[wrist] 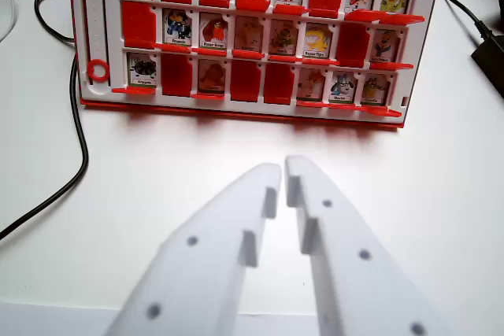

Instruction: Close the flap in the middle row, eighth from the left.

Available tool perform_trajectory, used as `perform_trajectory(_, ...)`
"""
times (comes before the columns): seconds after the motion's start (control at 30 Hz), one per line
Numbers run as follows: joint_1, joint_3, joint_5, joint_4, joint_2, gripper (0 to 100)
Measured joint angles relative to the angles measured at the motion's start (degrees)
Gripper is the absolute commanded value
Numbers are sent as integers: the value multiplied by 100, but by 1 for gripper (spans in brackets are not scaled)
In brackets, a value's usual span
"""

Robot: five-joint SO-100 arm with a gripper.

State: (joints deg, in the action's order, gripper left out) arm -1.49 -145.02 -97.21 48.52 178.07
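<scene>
I see the white bench (441, 186) carrying the red-and-white flap board (250, 37) at its far side. My fingers (283, 169) hover near it, narrow, holding nothing. The eighth flap in the middle row (384, 45) stands open at the wrist view's right.

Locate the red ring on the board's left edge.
In the wrist view, the red ring sits on the game board's white left rail, level with the bottom row, just left of the first open picture flap.
</scene>
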Motion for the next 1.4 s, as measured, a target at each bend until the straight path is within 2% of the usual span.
perform_trajectory(1.4,0,0,0,0,-149,0)
